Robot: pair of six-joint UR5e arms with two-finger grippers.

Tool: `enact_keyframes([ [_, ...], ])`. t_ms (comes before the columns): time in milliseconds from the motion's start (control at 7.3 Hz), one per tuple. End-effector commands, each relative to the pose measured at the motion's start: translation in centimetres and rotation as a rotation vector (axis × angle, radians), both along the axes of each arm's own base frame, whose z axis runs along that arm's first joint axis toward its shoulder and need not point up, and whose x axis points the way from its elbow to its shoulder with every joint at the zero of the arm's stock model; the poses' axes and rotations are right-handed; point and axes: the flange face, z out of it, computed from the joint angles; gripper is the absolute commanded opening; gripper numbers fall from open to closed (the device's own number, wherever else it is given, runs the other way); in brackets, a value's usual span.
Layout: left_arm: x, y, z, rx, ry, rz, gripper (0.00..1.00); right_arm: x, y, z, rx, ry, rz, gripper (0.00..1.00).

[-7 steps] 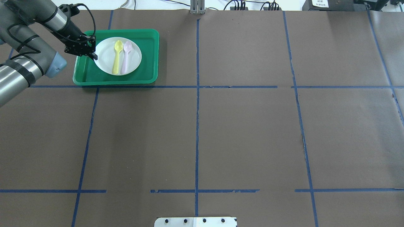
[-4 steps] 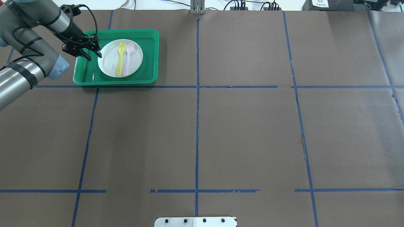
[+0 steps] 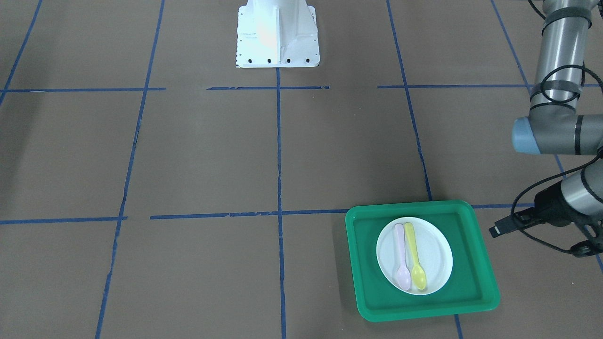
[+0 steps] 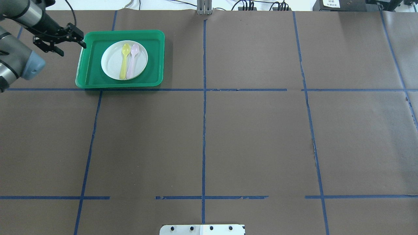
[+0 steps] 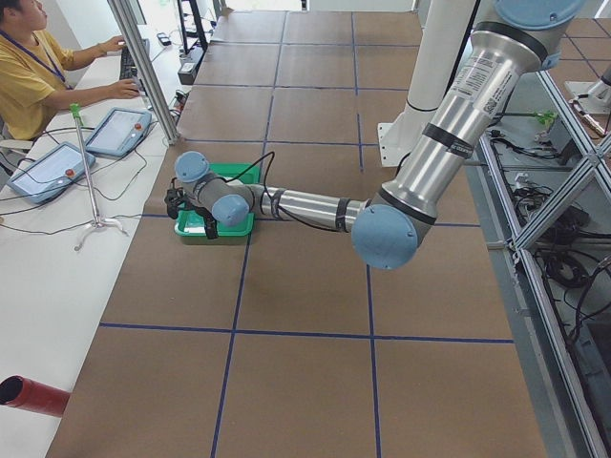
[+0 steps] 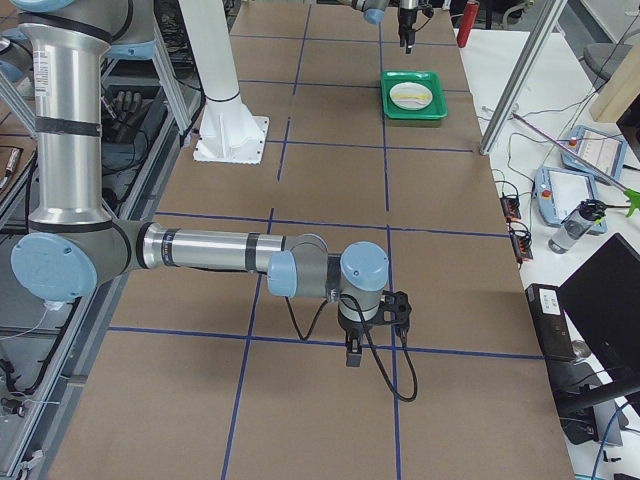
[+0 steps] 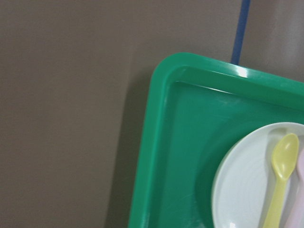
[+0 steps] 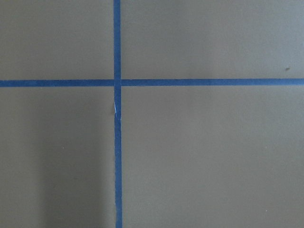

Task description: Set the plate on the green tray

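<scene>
The white plate (image 4: 112,65) lies flat inside the green tray (image 4: 153,58) at the table's far left, and nothing grips it. A yellow spoon (image 4: 124,60) and a pink spoon (image 4: 132,60) lie side by side on it. The front view shows the plate (image 3: 435,254) and the tray (image 3: 367,263), as does the left wrist view, with the plate (image 7: 242,190) and the tray (image 7: 175,142). My left gripper (image 4: 72,48) is open and empty, just outside the tray's left rim. My right gripper (image 6: 372,335) shows only in the right side view, over bare table far from the tray. It is open.
The robot's white base (image 3: 277,33) stands at the table's near middle edge. Blue tape lines (image 4: 204,130) cross the brown table cover. An operator (image 5: 29,57) sits at a bench with pendants beyond the tray's end of the table.
My left gripper opened off the plate's left rim and drew back left, out of the tray. The plate settled slightly right and now lies free in the tray.
</scene>
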Motion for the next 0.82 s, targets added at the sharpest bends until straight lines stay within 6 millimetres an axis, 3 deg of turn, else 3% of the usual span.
enact_keyframes([
  [0, -9.1, 4.5, 3.8, 0.081, -0.088, 0.075, 1.0, 0.0, 0.0, 0.0, 0.0, 0.001, 0.0, 1.0],
  [274, -18.2, 8.9, 8.4, 0.161, -0.143, 0.12, 1.0, 0.0, 0.0, 0.0, 0.0, 0.001, 0.0, 1.0],
  [548, -25.5, 16.0, 14.3, 0.222, -0.18, 0.146, 1.0, 0.0, 0.0, 0.0, 0.0, -0.001, 0.0, 1.0],
  [685, -26.6, 19.2, 17.0, 0.216, -0.183, 0.168, 1.0, 0.0, 0.0, 0.0, 0.0, 0.001, 0.0, 1.0],
])
